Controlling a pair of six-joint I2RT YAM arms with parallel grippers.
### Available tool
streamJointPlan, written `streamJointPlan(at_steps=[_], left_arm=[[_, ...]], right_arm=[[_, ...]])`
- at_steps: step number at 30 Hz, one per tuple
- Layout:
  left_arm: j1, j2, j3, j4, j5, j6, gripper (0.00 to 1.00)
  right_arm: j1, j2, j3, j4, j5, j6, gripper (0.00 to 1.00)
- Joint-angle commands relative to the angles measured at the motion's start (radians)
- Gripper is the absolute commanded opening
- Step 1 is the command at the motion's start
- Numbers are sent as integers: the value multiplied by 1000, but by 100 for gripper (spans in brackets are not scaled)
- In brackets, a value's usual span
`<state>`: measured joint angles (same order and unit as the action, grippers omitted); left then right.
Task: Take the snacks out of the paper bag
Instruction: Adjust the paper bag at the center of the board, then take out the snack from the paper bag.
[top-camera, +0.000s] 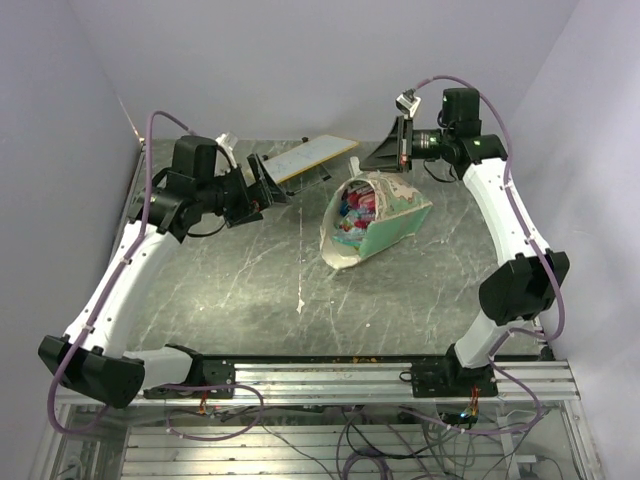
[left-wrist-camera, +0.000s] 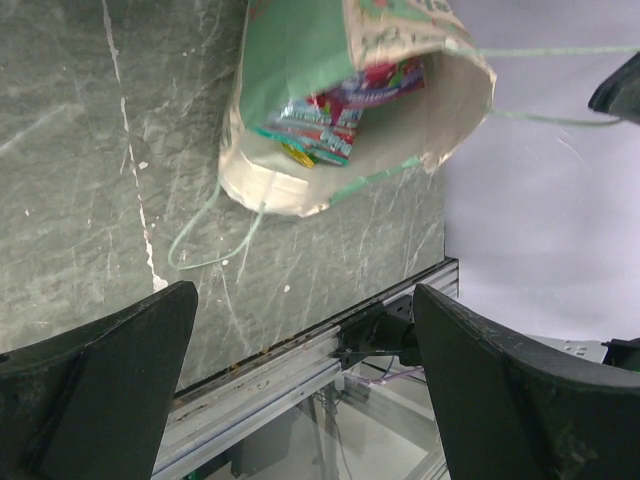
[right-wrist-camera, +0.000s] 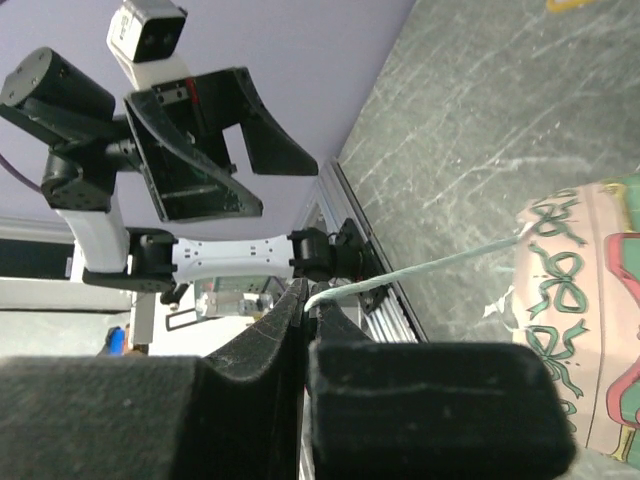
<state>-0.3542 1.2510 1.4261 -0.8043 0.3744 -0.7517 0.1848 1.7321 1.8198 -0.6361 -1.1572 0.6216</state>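
The mint-green paper bag (top-camera: 390, 225) lies tilted on the table, its mouth facing the left arm. Several foil snacks (top-camera: 357, 208) in red, pink and blue sit inside. My right gripper (top-camera: 392, 152) hangs above the bag's far end, shut on its cord handle (right-wrist-camera: 420, 270), which runs taut to the bag (right-wrist-camera: 585, 300). The right wrist view shows the cord pinched at the closed tips (right-wrist-camera: 312, 295). My left gripper (top-camera: 266, 186) is open and empty, left of the bag. In the left wrist view (left-wrist-camera: 300, 385) it faces the bag's mouth (left-wrist-camera: 290, 60) and the snacks (left-wrist-camera: 335, 110).
A flat white board (top-camera: 310, 153) on black legs stands at the back, between the two grippers. The second cord handle (left-wrist-camera: 215, 240) hangs loose from the bag's mouth. The metal rail (top-camera: 330, 375) runs along the near edge.
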Motion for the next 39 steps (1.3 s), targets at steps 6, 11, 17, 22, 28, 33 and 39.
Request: streamJointPlan(at_steps=[6, 11, 17, 22, 28, 33, 39], left_arm=[[1, -94, -125, 110, 64, -89, 98], [-90, -102, -134, 157, 32, -94, 98], [-314, -86, -196, 306, -126, -92, 95], [-467, -54, -259, 469, -324, -143, 83], [-551, 46, -388, 737, -491, -406, 63], [-606, 196, -287, 694, -645, -504, 68], [-634, 353, -238, 715, -727, -715, 64]], right_arm=[[18, -80, -92, -13, -15, -70, 0], [17, -85, -94, 81, -13, 15, 0], [3, -92, -88, 216, 16, 154, 0], [-41, -90, -62, 245, 33, 207, 0], [-56, -102, -98, 314, 57, 266, 0], [-56, -116, -122, 345, 69, 285, 0], [-57, -141, -172, 363, 86, 289, 0]])
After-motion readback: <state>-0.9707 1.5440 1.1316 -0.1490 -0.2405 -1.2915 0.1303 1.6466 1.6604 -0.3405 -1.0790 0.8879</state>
